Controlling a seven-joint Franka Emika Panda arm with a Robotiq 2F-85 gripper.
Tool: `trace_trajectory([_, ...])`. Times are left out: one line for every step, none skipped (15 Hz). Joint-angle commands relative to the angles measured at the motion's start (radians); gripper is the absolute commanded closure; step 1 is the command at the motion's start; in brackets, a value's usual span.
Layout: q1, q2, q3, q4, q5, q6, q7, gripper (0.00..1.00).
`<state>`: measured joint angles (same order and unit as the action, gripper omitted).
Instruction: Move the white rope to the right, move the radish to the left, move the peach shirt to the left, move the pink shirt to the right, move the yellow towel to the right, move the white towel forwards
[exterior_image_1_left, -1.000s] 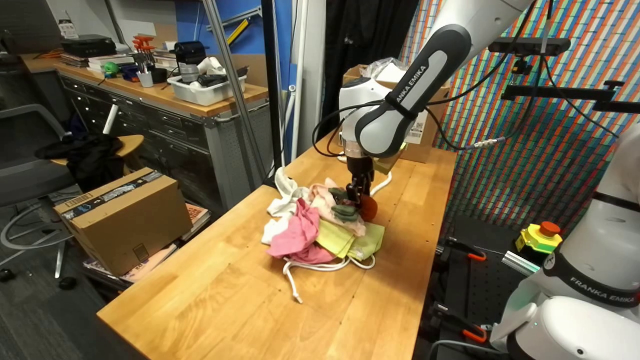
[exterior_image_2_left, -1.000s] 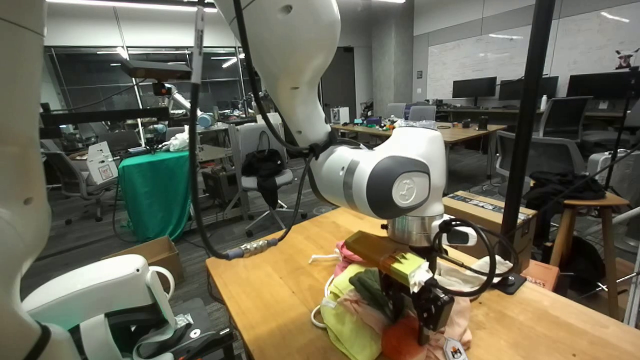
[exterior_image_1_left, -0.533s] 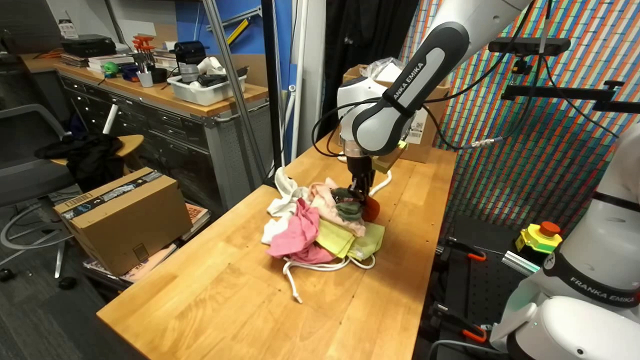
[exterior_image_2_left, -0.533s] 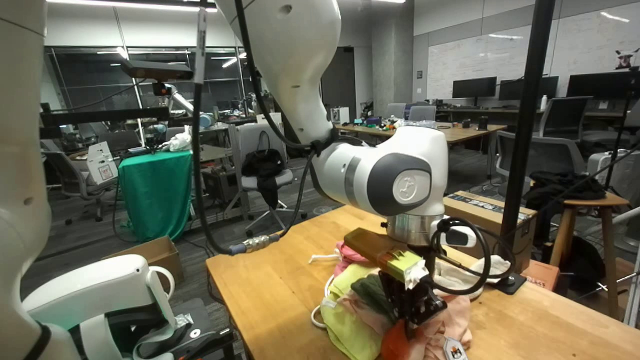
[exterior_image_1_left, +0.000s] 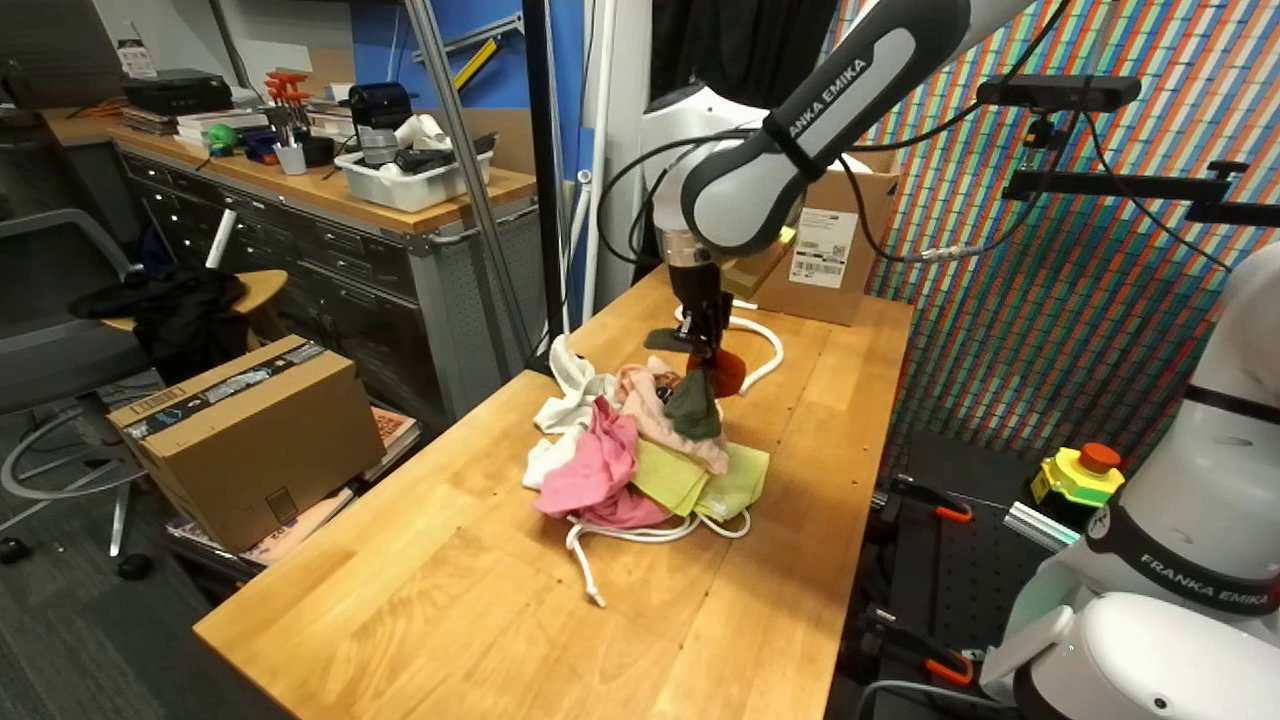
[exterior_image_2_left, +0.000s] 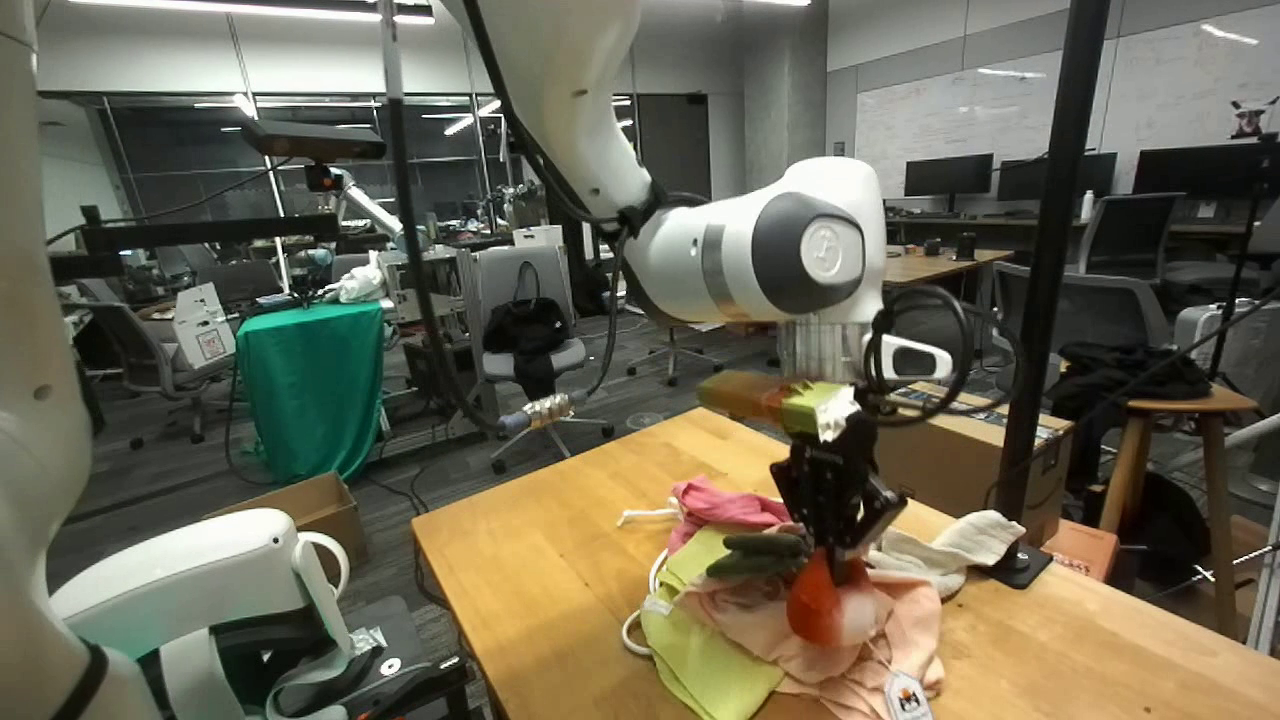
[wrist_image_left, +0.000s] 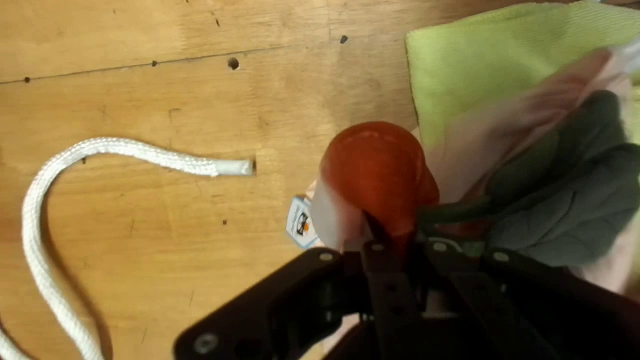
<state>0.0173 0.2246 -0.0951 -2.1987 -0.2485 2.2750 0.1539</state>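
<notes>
The gripper (exterior_image_1_left: 708, 355) was nearly fully closed, pinching the radish (wrist_image_left: 377, 165) over the edge of the peach shirt (exterior_image_2_left: 755, 622); whether its drooping leaves (exterior_image_1_left: 694, 408) touched cloth, I couldn't tell. In an exterior view, the yellow towel (exterior_image_1_left: 670, 480) lay just on the near side of the peach shirt, the pink shirt (exterior_image_1_left: 592, 470) to its left, and the white towel (exterior_image_1_left: 572, 408) at far left. The white rope (wrist_image_left: 33, 220) curved on the table (exterior_image_1_left: 450, 560), on the far side, apart from the shirts.

The radish (wrist_image_left: 375, 170) is red with dark green leaves (wrist_image_left: 565, 225), the rope (wrist_image_left: 32, 215) white, one towel (wrist_image_left: 480, 75) yellow-green.
</notes>
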Motion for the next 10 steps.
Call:
trace_trajectory([0.044,-0.099,0.041,0.047,-0.039,-0.108,0.057,0.94])
trace_trajectory([0.055,-0.116,0.06,0.062,-0.04,-0.129,0.062,0.94])
trace_trajectory([0.065,-0.125,0.076,0.077,-0.042,-0.137,0.071,0.94])
trace_trajectory([0.076,-0.136,0.095,0.086,-0.041,-0.145,0.077,0.94])
trace_trajectory([0.087,-0.14,0.113,0.092,-0.045,-0.129,0.091,0.94])
trace_trajectory([0.096,-0.138,0.129,0.099,-0.042,-0.118,0.096,0.94])
trace_trajectory([0.108,-0.136,0.146,0.107,-0.04,-0.114,0.106,0.94])
trace_trajectory([0.12,-0.128,0.161,0.117,-0.045,-0.111,0.12,0.94])
trace_trajectory([0.131,-0.119,0.175,0.128,-0.043,-0.118,0.125,0.94])
trace_trajectory([0.144,-0.115,0.191,0.142,-0.041,-0.138,0.126,0.94])
